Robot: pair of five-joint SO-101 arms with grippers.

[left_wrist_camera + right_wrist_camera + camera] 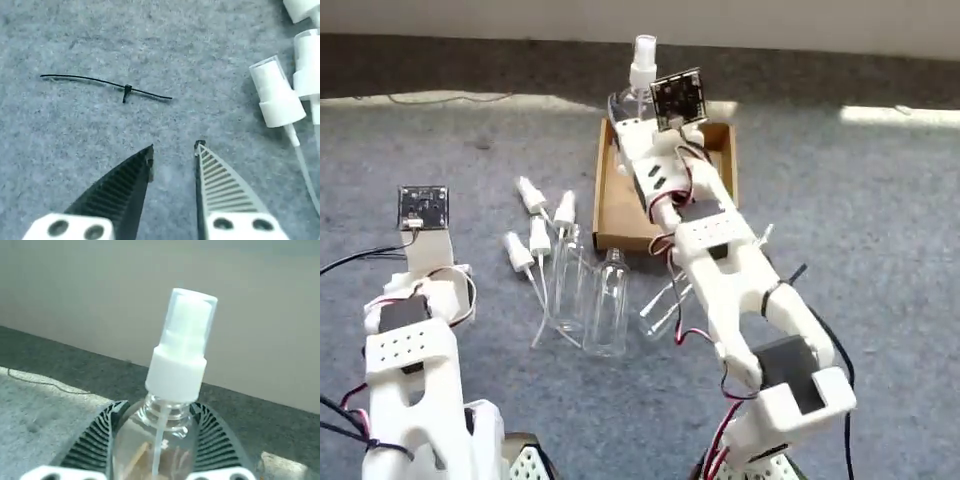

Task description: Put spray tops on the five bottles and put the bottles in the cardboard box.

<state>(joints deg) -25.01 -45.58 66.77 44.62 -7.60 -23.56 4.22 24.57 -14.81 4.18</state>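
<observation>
— Up at the top centre of the high view, the right pincer (642,108) is clamped on a clear bottle (640,95), and that bottle already wears a white spray top (645,55).

— Confirmed from the right wrist view: the ribbed black fingers (95,440) grip both sides of the bottle's shoulder, and the spray top's tube runs down inside. The bottle stands upright.

— It's at the far end of the cardboard box (613,212). Whether it hangs over the box or has touched its floor, I cannot tell.

— And the other arm?

— Low in the left wrist view, the left pincer (175,147) has its fingers apart with nothing between them, hovering over the grey carpeted surface (75,150). A black cable tie (125,90) lies just beyond its tips.

— Loose spray tops (277,95) sit at the right edge of that view.

— Four of them show in the high view, left of the box. Just below them, at frame centre, clear uncapped bottles (610,300) lie on their sides, close beside the right arm (740,290).
</observation>
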